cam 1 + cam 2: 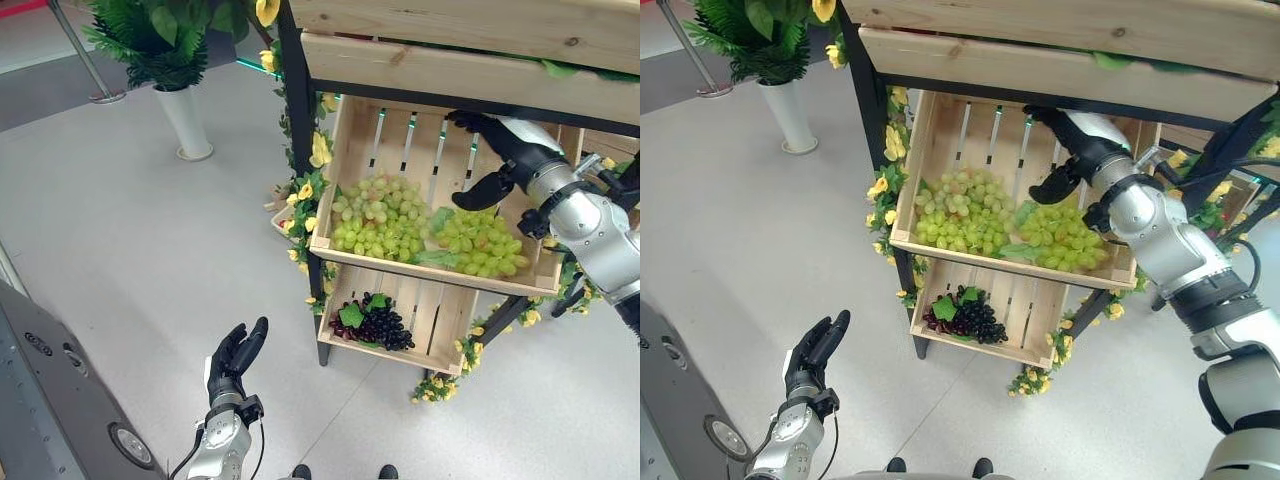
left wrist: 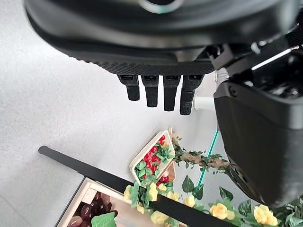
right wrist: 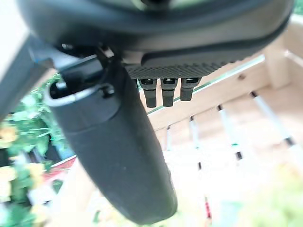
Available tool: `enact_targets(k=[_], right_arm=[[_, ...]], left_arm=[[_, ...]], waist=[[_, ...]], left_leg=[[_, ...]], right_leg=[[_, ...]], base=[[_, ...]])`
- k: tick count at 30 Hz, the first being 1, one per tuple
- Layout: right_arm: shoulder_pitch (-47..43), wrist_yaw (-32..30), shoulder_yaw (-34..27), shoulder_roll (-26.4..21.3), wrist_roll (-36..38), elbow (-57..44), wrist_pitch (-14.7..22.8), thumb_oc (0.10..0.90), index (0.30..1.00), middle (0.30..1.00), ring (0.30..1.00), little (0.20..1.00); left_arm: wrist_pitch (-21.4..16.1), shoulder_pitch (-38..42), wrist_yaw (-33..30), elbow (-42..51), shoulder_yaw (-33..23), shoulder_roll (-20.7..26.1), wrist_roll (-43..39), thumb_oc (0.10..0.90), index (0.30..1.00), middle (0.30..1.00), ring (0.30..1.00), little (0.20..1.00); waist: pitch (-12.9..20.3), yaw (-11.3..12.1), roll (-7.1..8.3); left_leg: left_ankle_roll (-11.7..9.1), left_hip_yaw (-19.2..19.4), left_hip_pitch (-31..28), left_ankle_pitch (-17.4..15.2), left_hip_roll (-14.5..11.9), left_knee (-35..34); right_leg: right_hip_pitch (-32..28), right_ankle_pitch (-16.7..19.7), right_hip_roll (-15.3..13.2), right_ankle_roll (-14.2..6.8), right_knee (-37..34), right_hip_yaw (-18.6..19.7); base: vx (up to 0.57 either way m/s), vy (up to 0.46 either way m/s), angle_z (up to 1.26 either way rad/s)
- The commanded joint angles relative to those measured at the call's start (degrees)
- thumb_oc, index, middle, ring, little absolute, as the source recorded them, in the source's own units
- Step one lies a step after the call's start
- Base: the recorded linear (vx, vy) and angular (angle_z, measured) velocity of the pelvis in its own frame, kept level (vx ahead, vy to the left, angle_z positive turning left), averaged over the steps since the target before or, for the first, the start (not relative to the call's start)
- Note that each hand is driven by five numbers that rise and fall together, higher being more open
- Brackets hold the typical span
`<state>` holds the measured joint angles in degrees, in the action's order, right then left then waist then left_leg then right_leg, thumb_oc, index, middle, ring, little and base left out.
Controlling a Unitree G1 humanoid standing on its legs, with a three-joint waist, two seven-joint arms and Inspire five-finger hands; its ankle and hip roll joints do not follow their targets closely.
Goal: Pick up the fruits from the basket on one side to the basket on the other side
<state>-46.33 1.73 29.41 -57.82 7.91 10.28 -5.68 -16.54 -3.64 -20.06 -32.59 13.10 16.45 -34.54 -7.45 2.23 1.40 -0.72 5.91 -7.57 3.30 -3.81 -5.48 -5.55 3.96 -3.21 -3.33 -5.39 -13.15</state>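
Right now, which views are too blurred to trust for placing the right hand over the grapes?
Right wrist view: the crate slats and greenery beyond the right hand are soft and out of focus. Left eye view: sharp, with the green grapes and the hand above them clear. Left wrist view: left hand close and dark, background sharp.

No lettering to call out here: nothing readable on the wooden crates (image 1: 440, 275), none on the white vase (image 1: 187, 122), none on the grey panel (image 1: 60, 400) at the lower left. That panel carries a couple of round fittings, possibly marked, but any print there is too small to make out.
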Motion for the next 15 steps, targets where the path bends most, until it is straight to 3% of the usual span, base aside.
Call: enact_targets(k=[1, 8, 15], right_arm=[[-3.3, 4.2, -6.2, -0.5, 12.0, -1.0, 3.7, 0.8, 0.9, 0.9, 0.9, 0.9], [3.6, 17.9, -10.0, 6.9, 32.7, -0.6, 0.9, 0.8, 0.9, 0.9, 0.9, 0.9], [9.9, 25.6, -14.5, 13.9, 44.4, -2.8, 4.5, 0.8, 0.9, 0.9, 0.9, 0.9]], left_arm=[[-3.3, 4.9, 0.8, 3.9, 0.0, 3.3, 2.6, 0.8, 0.9, 0.9, 0.9, 0.9], [-2.7, 4.9, 2.5, 2.2, -0.8, 2.9, 3.4, 0.8, 0.9, 0.9, 0.9, 0.9], [-2.6, 4.1, 3.4, 2.1, -0.4, 3.0, 3.7, 0.8, 0.9, 0.9, 0.9, 0.9]], waist=[[2.8, 1.0, 3.14], [2.4, 1.5, 3.33], [2.3, 1.8, 3.2]], left_leg=[[0.6, 1.2, -2.0, -8.3, 2.5, 0.5], [0.5, 0.9, -2.2, -8.5, 2.5, 0.5], [0.4, 0.8, -2.3, -8.6, 2.4, 0.5]], right_leg=[[-4.5, -5.7, -1.9, -1.0, 0.4, -0.9], [-4.8, -5.9, -2.0, -0.7, 0.4, -1.5], [-5.0, -6.0, -1.9, -0.6, 0.4, -1.8]], base=[[0.01, -0.004, -0.05], [0.01, -0.008, -0.02], [0.0, 0.0, 0.0]])
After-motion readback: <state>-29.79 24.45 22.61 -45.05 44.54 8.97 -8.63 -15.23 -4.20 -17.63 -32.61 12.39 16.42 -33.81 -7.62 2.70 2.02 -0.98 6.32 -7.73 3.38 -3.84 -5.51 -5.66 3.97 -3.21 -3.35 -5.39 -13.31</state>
